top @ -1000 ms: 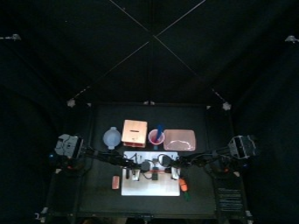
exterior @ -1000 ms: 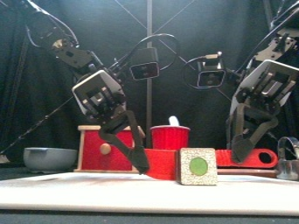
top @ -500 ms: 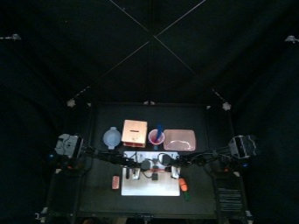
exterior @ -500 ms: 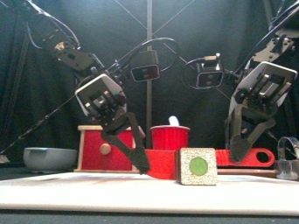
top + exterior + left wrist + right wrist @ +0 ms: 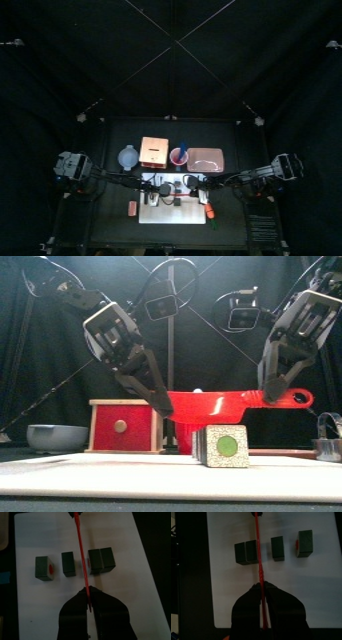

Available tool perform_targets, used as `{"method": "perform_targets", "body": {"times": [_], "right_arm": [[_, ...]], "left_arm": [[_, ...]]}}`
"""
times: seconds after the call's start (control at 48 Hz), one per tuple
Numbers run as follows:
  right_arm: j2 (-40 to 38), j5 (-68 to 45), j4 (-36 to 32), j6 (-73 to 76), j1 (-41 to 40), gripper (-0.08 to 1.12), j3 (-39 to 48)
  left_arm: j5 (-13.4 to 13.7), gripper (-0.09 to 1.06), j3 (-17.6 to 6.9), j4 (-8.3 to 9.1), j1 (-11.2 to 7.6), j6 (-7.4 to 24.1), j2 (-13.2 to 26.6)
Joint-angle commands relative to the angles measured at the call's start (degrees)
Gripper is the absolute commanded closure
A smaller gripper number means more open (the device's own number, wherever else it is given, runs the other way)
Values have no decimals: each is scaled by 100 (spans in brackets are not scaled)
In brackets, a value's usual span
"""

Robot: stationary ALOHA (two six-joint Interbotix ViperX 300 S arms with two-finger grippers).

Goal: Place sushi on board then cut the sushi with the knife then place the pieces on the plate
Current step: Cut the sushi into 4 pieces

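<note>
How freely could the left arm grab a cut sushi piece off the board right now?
Probably not yet. The left gripper is shut on the red knife, which the right gripper grips too, above the white board. The sushi pieces lie uncovered below; only the occupied jaws hinder.

I read no text, label, brand, number or sign anywhere in my views except lines of print too small to read on the black panel at the table's corner, nothing printed on the white board (image 5: pixel 40 604), the red knife (image 5: pixel 274 402), the sushi pieces (image 5: pixel 100 561) or the wooden box (image 5: pixel 124 426), the end piece (image 5: pixel 225 446) showed only a plain green oval.
</note>
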Motion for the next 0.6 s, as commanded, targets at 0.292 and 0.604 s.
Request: {"method": "perform_targets", "body": {"times": [0.292, 0.604], "right_arm": [[-79, -88, 237, 9, 413, 69, -97], [123, -97, 229, 9, 413, 69, -97]], "left_arm": [[-79, 58, -176, -9, -396, -18, -44], [-88, 58, -220, -44, -378, -18, 141]]}}
